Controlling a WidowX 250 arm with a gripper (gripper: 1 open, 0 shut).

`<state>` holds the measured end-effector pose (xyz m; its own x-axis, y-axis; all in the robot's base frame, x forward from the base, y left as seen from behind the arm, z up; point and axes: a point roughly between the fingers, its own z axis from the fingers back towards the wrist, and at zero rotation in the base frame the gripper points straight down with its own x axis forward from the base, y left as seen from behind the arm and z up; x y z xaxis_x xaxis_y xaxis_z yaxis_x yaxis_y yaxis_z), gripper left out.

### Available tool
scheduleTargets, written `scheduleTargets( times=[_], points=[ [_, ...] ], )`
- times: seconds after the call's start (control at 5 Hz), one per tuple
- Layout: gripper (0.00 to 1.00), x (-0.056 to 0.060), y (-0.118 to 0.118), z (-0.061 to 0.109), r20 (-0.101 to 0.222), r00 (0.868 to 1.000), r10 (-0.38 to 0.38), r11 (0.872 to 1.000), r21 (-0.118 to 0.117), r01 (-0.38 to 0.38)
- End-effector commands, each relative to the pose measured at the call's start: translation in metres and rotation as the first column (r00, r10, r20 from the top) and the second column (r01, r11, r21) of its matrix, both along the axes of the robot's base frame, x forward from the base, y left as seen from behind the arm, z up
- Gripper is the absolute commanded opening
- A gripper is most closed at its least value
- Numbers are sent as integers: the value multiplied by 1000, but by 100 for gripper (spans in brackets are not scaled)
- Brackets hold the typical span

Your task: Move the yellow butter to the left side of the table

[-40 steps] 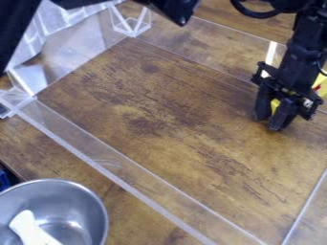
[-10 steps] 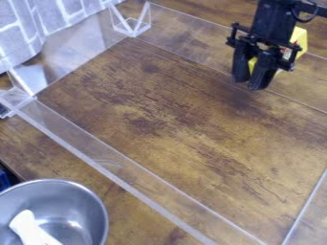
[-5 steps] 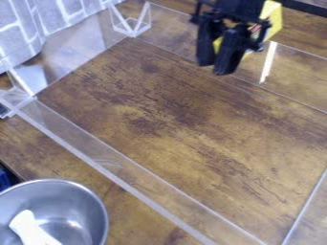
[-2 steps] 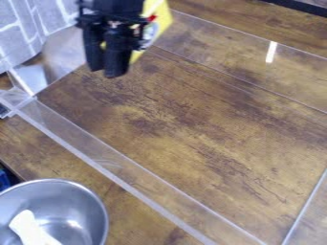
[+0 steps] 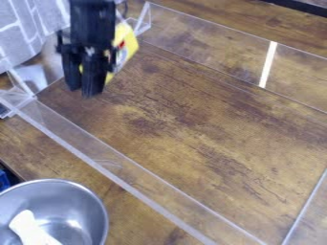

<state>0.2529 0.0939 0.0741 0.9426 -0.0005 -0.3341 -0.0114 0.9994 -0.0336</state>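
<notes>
My black gripper (image 5: 87,84) hangs over the left part of the dark brown wood-grain table (image 5: 205,124), pointing steeply down. It is shut on the yellow butter (image 5: 124,42), a bright yellow box that shows on the right side of the fingers; most of the box is hidden behind them. The butter is off the tabletop, close above it, near the left acrylic strip (image 5: 113,165).
A round metal bowl (image 5: 57,206) with a white object (image 5: 26,228) in it sits at the bottom left, outside the strip. Clear acrylic pieces (image 5: 133,21) and pale sheets stand at the top left. Another acrylic strip (image 5: 307,212) borders the right side.
The gripper has carried the yellow butter from the upper right of the table across to the left, towards the far-left corner.
</notes>
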Motion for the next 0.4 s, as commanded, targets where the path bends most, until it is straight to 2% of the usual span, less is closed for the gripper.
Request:
scheduleTargets(
  times=[0.0, 0.2],
  points=[
    [0, 2, -1, 11, 48, 999, 5, 1000, -2, -5],
    [0, 3, 8, 2, 36, 999, 18, 1000, -7, -18]
  ],
)
